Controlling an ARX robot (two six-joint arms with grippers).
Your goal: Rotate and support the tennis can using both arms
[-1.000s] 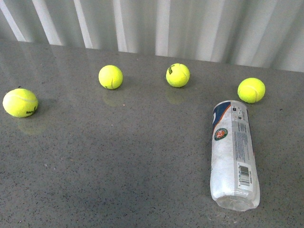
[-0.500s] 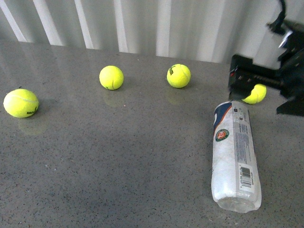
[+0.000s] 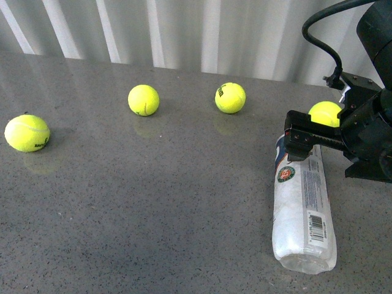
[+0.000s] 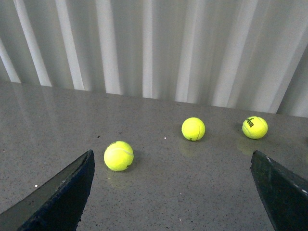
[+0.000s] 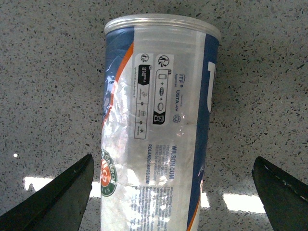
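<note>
Counter point(image 3: 153, 202), speckled grey, carries everything here. The can point(image 3: 303, 208) lies on its side on it, long axis running roughly straight away from the robot, clear end nearest and rimmed end farthest.

The right arm point(image 3: 370, 135) is the only arm in the front view, hanging over the can's far end. Its right gripper point(image 5: 172, 158) is spread wide and holds nothing. In the right wrist view one finger stands to each side of the can, so the jaws straddle the tube across its width near the rim. I cannot tell whether they touch it.

The left gripper point(image 4: 172, 154) is likewise spread and empty. Its wrist camera shows no can, so that arm is judged the farther one.

Four balls sit apart from the can: one point(image 3: 324, 114) just beyond its far end, behind the right gripper, two point(image 3: 230, 97) point(image 3: 143, 100) farther to the can's left, and one point(image 3: 26, 133) far left.

The coming move likely needs the right gripper to close across the tube, with the left arm brought over toward the near end to support it.
</note>
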